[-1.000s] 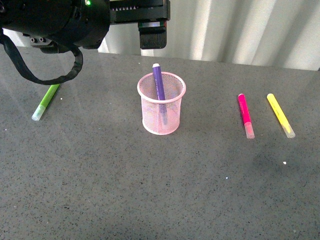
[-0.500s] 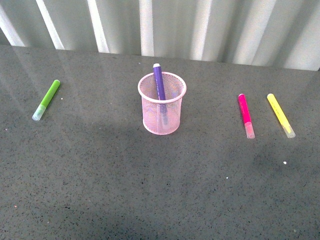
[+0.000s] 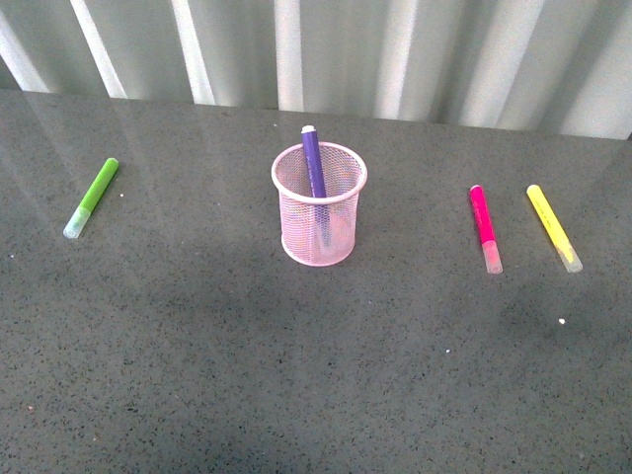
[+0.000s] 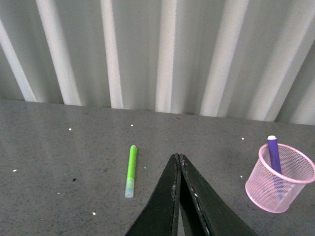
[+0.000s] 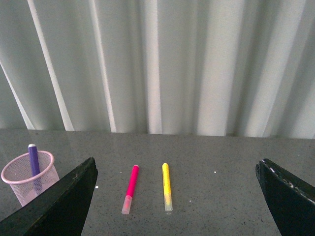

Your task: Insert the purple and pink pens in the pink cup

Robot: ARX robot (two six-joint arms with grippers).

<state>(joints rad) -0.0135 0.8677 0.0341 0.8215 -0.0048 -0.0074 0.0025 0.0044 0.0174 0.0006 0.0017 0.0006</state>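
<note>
The pink cup (image 3: 319, 203) stands mid-table with the purple pen (image 3: 313, 163) upright inside it, its top above the rim. Cup (image 4: 279, 177) and purple pen (image 4: 273, 155) also show in the left wrist view, and the cup (image 5: 29, 175) and purple pen (image 5: 34, 160) in the right wrist view. The pink pen (image 3: 484, 227) lies flat on the table to the cup's right; it also shows in the right wrist view (image 5: 130, 189). My left gripper (image 4: 178, 158) is shut and empty, well back from the cup. My right gripper (image 5: 177, 172) is open and empty, above and on the near side of the pink pen. Neither arm shows in the front view.
A yellow marker (image 3: 553, 227) lies just right of the pink pen, also in the right wrist view (image 5: 167, 186). A lime-green marker (image 3: 92, 197) lies at the far left, also in the left wrist view (image 4: 131, 163). A pale corrugated wall (image 3: 395, 59) runs along the table's far edge.
Two seconds ago the left arm hung over the table's far left above the cup. It has since left the front view. The pens and the cup have not moved.
</note>
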